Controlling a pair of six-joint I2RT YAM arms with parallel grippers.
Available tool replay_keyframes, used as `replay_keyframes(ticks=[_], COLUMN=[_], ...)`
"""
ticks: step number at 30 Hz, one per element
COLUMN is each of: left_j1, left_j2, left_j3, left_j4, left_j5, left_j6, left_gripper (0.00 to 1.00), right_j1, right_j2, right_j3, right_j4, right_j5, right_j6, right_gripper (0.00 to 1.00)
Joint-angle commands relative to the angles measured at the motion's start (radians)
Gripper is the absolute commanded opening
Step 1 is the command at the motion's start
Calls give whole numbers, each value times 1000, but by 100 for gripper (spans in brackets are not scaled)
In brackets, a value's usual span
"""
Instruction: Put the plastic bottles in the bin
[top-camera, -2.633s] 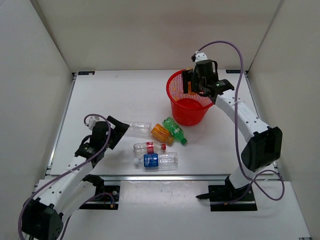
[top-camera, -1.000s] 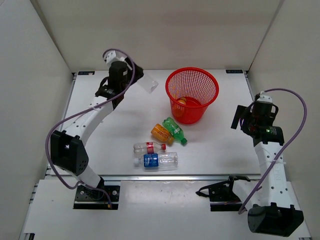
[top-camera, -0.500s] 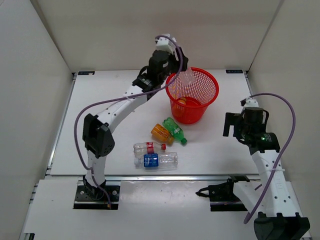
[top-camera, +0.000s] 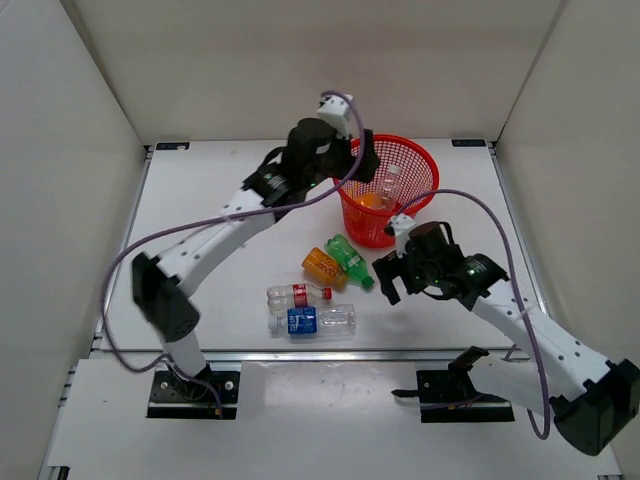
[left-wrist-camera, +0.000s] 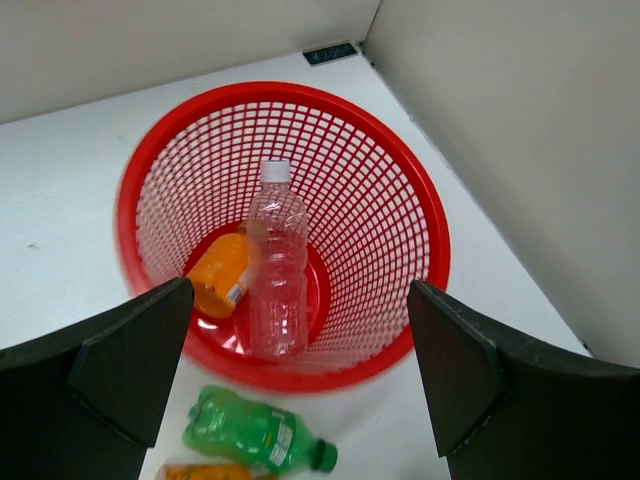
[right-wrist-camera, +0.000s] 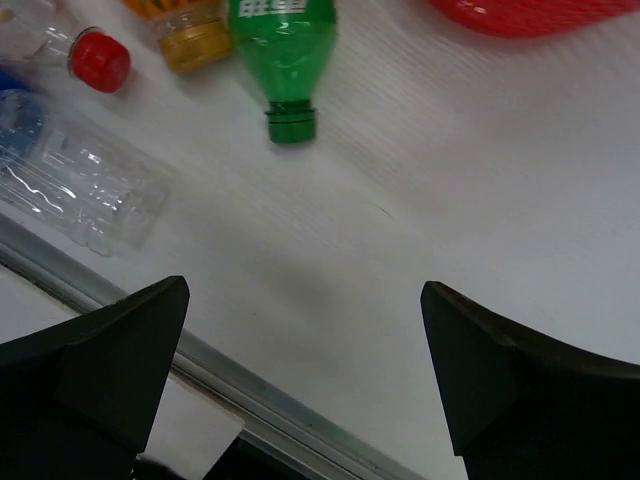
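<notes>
Plainly, left gripper (left-wrist-camera: 298, 345) and right gripper (right-wrist-camera: 305, 365) gape wide; the green bottle (right-wrist-camera: 285, 55) bears white label writing, too blurred to read.

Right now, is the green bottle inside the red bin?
No, the green bottle lies outside the bin, near its base.

Top camera looks down from high behind the near edge, whole table (top-camera: 190, 180). Left wrist looks down into the bin (left-wrist-camera: 400, 190), right wrist low over table (both catch the green bottle (left-wrist-camera: 255, 432)).
</notes>
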Motion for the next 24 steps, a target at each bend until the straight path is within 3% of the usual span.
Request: replay_keyframes(ticks=[1,2,4,8,14,17,24], left_j1=[29,48,90,151,257,271,276], left_j2=[-281,-373,-528,-829,-1059,-1124,-1122], left_j3=[-239,-301,-566,-843,-992,-1012,-1044], left_j4=[-109,-123,-132,-255,-520,-534,-507], left_j5=[-52,-61,-38,-58,-14,0,29], left_j6=[4,-41,-115,-195,-227,-252,-264], left_gripper=[98,99,98,99,99,99,99], right_j1=[53,50,42,-2,-26,7,24], right_j2=[88,99,167,280,400,416,432], right_j3=[-21,-36,-42,-79,-125,-198,-303], right_j4=[159,219,297,453,589,703,901], right_j5=[-57,-75,-108,-158,-278,-220,-195], right_j6=[-7,2,2,-41,-39,-41,-1], right_gripper=[99,98,93,80,80,84,72])
